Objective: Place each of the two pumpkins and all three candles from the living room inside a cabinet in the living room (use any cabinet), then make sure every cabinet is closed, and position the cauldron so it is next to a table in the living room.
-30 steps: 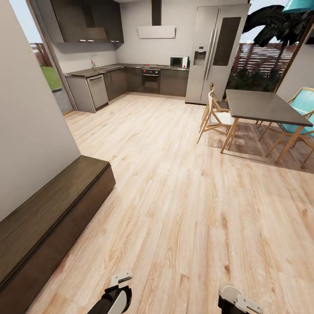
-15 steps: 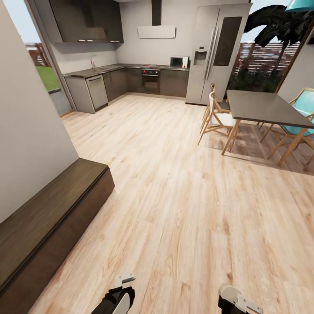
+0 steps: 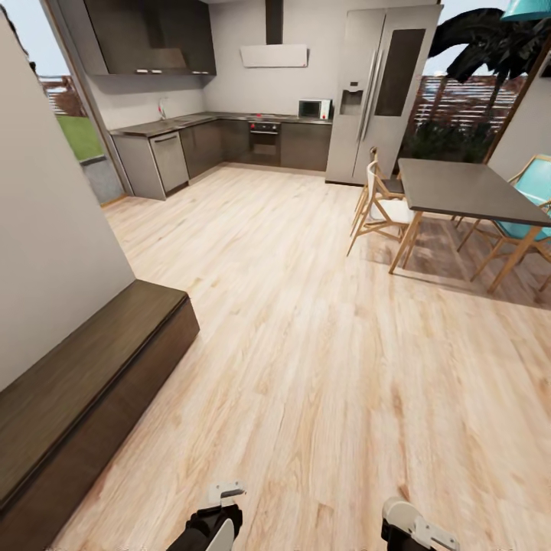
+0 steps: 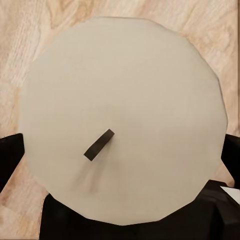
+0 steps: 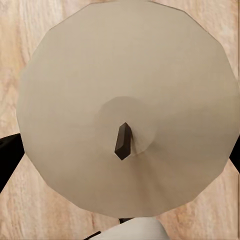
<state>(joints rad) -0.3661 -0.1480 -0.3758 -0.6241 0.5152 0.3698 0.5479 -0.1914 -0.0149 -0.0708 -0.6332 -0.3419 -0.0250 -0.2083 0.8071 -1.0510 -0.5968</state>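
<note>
Wrist views: each tool grips a smooth beige round candle point(image 4: 125, 120) point(image 5: 127, 105).

The head camera looks forward and down from high up, with the long brown cabinet point(image 3: 84, 383) close on the left. Each wrist camera looks straight down, very near a candle top point(image 4: 122, 125) point(image 5: 127, 112). All three views share the wood floor point(image 3: 321, 344).

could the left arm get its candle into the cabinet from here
Probably not yet. The left gripper holds a candle over open floor, and the cabinet stands off to its left, front shut.
</note>
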